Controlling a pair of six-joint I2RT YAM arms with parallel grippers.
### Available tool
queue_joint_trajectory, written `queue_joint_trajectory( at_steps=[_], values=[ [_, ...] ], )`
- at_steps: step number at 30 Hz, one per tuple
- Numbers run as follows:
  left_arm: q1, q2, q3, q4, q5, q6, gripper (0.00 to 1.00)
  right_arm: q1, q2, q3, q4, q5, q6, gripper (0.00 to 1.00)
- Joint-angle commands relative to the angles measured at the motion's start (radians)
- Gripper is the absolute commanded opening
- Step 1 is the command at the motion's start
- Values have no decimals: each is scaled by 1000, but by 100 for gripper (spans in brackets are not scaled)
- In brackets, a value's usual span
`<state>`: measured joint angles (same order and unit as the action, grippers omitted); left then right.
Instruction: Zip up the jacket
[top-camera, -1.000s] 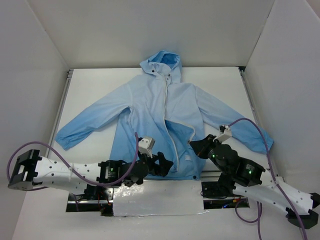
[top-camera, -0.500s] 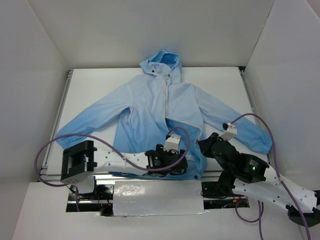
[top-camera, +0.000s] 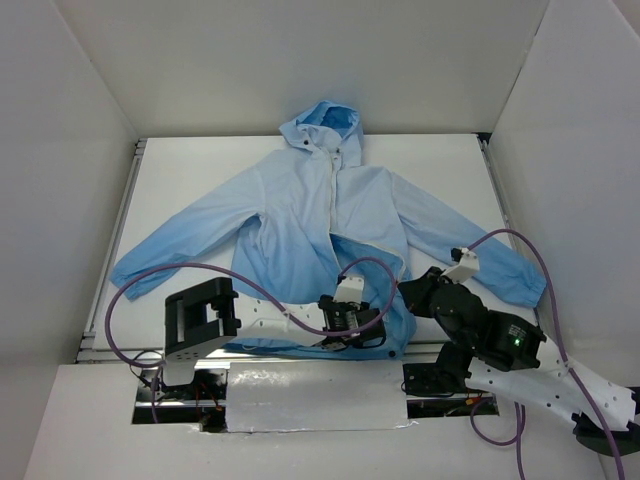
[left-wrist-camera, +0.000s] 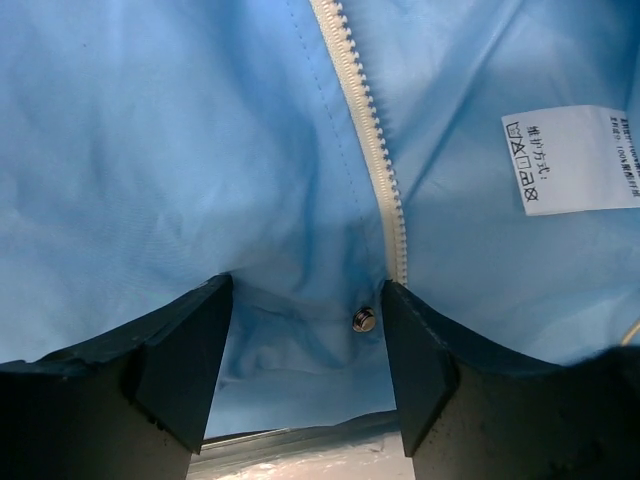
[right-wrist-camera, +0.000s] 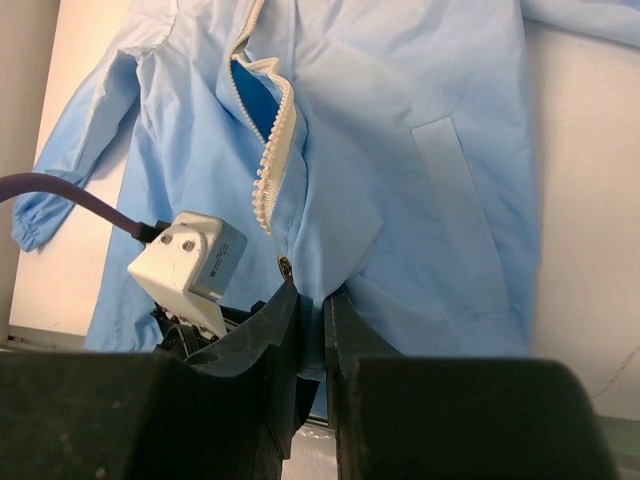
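The jacket lies spread flat on the table, hood toward the far edge, hem at the near edge, front partly unzipped. The left gripper sits low at the hem with its fingers spread, the white zipper end and a metal snap between them. The right gripper pinches a fold of hem fabric just beside it.
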<state>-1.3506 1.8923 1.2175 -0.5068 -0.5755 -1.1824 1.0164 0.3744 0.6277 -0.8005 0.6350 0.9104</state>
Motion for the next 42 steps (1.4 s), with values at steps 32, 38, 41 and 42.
queue_joint_trajectory(
  at_steps=[32,38,41,42],
  values=[
    [73,-217,-291,395,245,124,0,-7,-5,-46,95,-35,-45,0],
    [160,-503,-549,663,250,78,0,-6,27,-86,190,-127,-99,0],
    [185,-629,-688,905,221,76,0,-6,50,-114,273,-217,-129,0],
    [189,-651,-716,963,198,73,0,-6,55,-132,323,-239,-136,0]
  ],
)
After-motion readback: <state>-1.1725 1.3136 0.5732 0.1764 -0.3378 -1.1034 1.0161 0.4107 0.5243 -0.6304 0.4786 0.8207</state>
